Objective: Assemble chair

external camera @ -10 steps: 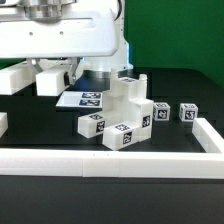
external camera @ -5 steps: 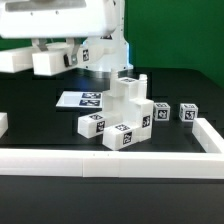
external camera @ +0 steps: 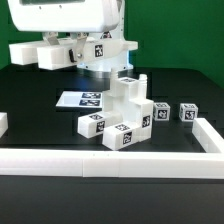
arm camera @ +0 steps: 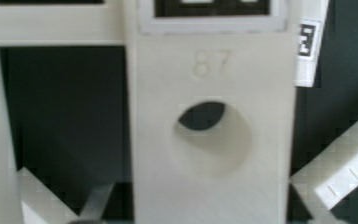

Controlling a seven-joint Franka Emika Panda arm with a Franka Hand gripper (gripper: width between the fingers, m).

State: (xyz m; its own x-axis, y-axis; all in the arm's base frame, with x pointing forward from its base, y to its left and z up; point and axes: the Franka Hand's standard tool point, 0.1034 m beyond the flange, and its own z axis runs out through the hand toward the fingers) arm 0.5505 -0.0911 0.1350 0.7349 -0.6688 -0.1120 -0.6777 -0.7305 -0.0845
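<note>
Grips a white chair panel (external camera: 50,56) in the gripper (external camera: 72,48), jaws part-closed on it, held aloft, half-built chair stack (external camera: 125,115) below the gripper, toward the exterior view's right, loose cubes (external camera: 162,113) beyond.

Stepped tagged assembly (external camera: 122,112) standing centrally, cube (external camera: 162,112) and second cube (external camera: 187,113) lying toward the exterior view's right, holed panel (external camera: 50,55) (arm camera: 202,165) hanging aloft.

The chair parts (external camera: 120,102) look like matt white plastic, smooth-faced with crisp edges; the cut-out panel (arm camera: 202,150) is the same, faintly grainy. The robot arm (external camera: 70,15) is glossy white. The tabletop (external camera: 30,105) is dull, flat black.
</note>
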